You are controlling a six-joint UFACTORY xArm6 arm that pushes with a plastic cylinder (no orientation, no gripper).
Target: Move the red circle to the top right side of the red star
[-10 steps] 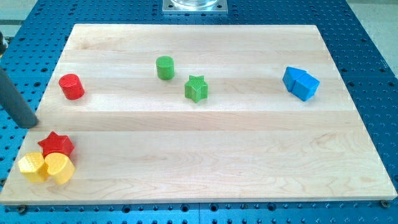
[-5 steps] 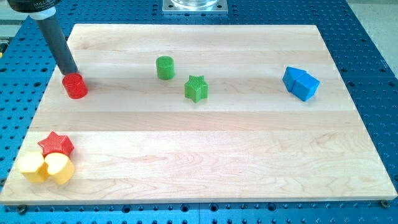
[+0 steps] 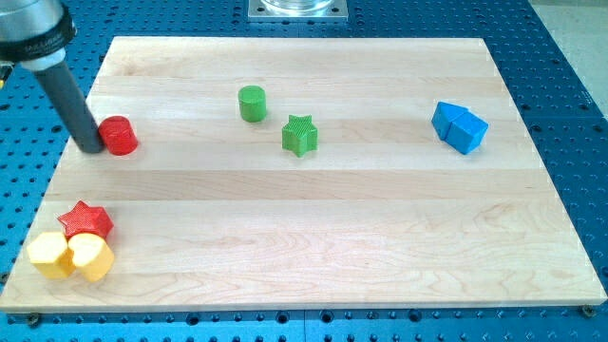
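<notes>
The red circle [image 3: 120,136] stands on the wooden board [image 3: 313,237] at the view's upper left. My tip [image 3: 89,147] is at its left side, touching or nearly touching it. The red star [image 3: 85,220] lies at the view's lower left, well below the red circle, pressed against two yellow blocks [image 3: 69,256].
A green circle [image 3: 252,103] and a green star [image 3: 299,135] sit left of the board's centre near the top. Two blue blocks [image 3: 460,126] lie together at the view's right. Blue perforated table surrounds the board.
My tip moved from the board's left edge up above the red circle, then down to its left side. The red circle has shifted slightly right.
</notes>
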